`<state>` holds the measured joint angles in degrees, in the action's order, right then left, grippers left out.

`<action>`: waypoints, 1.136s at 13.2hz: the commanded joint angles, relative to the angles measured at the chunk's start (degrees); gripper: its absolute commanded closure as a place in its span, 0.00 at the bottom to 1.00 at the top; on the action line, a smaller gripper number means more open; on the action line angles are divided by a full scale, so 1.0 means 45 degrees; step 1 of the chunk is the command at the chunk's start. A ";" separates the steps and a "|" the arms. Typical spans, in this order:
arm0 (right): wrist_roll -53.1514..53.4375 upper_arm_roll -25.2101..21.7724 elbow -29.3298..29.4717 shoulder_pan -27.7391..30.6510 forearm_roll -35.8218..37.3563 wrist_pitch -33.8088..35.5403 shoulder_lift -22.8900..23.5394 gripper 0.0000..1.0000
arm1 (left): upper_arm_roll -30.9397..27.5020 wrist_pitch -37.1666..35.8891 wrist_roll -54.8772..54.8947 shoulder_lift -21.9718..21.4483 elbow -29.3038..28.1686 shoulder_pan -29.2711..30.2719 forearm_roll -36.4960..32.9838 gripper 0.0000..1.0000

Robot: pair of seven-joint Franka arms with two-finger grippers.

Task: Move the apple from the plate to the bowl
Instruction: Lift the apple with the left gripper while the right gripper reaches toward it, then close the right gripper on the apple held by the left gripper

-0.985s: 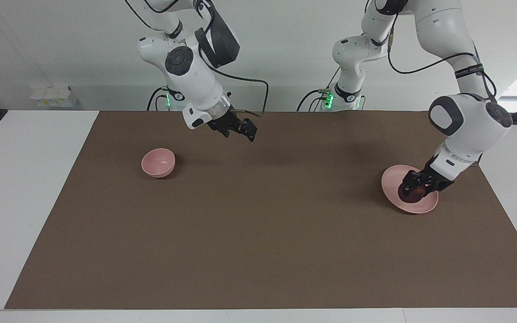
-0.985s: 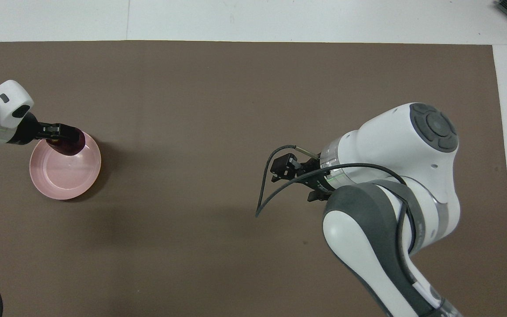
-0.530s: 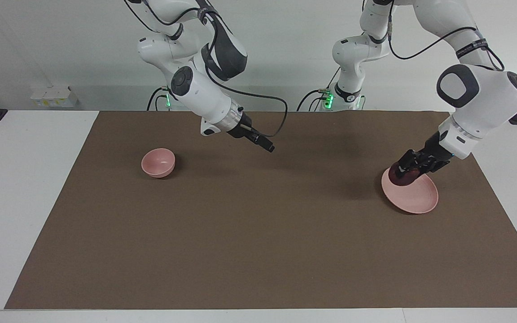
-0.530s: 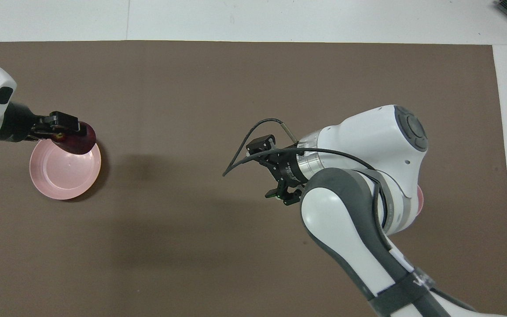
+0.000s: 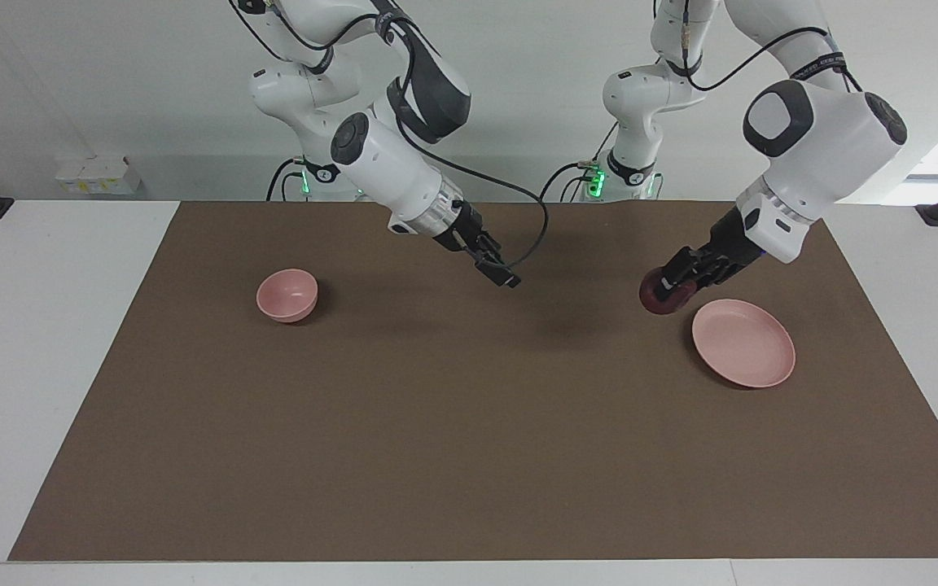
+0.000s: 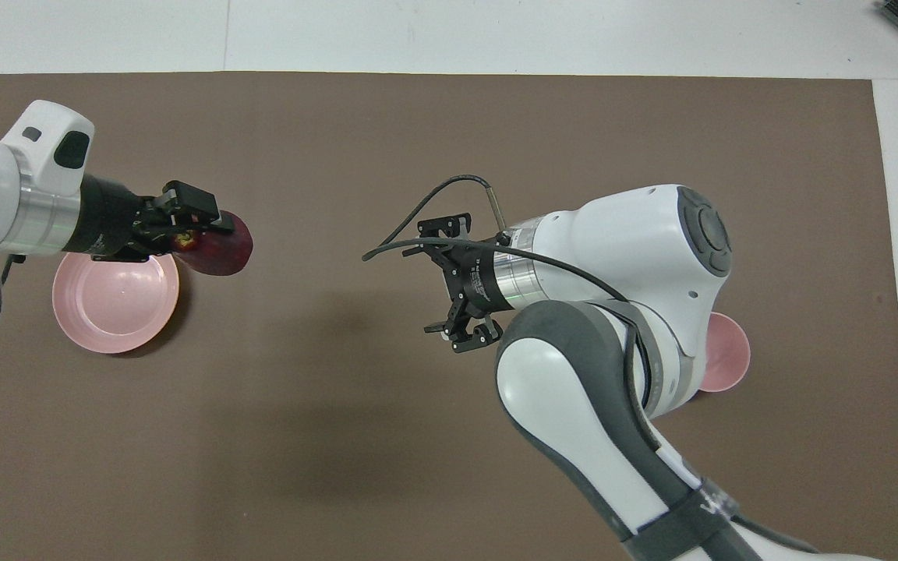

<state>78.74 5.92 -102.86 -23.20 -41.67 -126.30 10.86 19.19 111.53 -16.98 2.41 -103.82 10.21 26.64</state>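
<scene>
Facing view: left gripper (image 5: 664, 290) clamped on apple (image 5: 658, 297) off plate (image 5: 743, 353), right gripper (image 5: 495, 267) wide open, empty mid-mat; long carry/handover to bowl (image 5: 287, 295) could drop it w/ slipping grip.

Left arm reaching inward from its base, wrist angled down, left gripper (image 5: 675, 286) raised and clamped on a load; right arm stretched toward mid-table, wrist tilted down, right gripper (image 5: 500, 273) aloft with fingers (image 6: 440, 227) spread wide, holding nothing.
</scene>
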 commanded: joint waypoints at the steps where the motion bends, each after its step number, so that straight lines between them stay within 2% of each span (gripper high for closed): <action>1: 0.0333 -0.0046 0.0473 -0.0176 -0.0370 -0.0195 0.0321 0.00 | 0.0500 -0.0253 -0.1379 -0.0574 -0.0074 -0.0004 0.0660 1.00; 6: 0.1444 -0.0046 0.0552 -0.0605 -0.0389 -0.0214 0.0321 0.00 | 0.1847 0.0059 -0.3157 -0.0750 -0.0133 -0.0082 0.0974 1.00; 9: 0.1485 -0.0046 0.0533 -0.0587 -0.1126 -0.0253 0.0321 0.00 | 0.1888 0.0857 -0.4115 -0.0906 -0.0367 -0.0492 0.1850 1.00; 12: 0.1836 -0.0046 0.0533 -0.0451 -0.1580 -0.0253 0.0399 0.00 | 0.1888 0.1269 -0.4507 -0.0926 -0.0504 -0.0922 0.1989 1.00; 15: 0.1779 -0.0046 0.0552 0.0055 -0.1873 0.0116 0.0458 0.00 | 0.1888 0.1056 -0.4508 -0.1101 -0.0698 -0.1175 0.2068 1.00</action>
<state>86.10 5.33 -101.27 -24.93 -48.42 -126.68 12.16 28.41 115.57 -36.63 0.03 -104.44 6.15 34.57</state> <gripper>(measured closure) 0.000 0.339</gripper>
